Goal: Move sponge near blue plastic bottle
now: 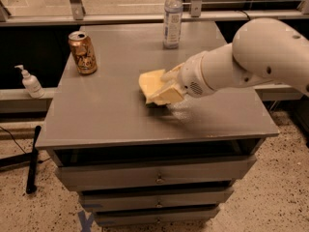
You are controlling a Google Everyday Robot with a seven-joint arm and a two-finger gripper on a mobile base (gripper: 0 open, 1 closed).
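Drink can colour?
Copper-gold can, camera view; gripper at the sponge, mid-table.
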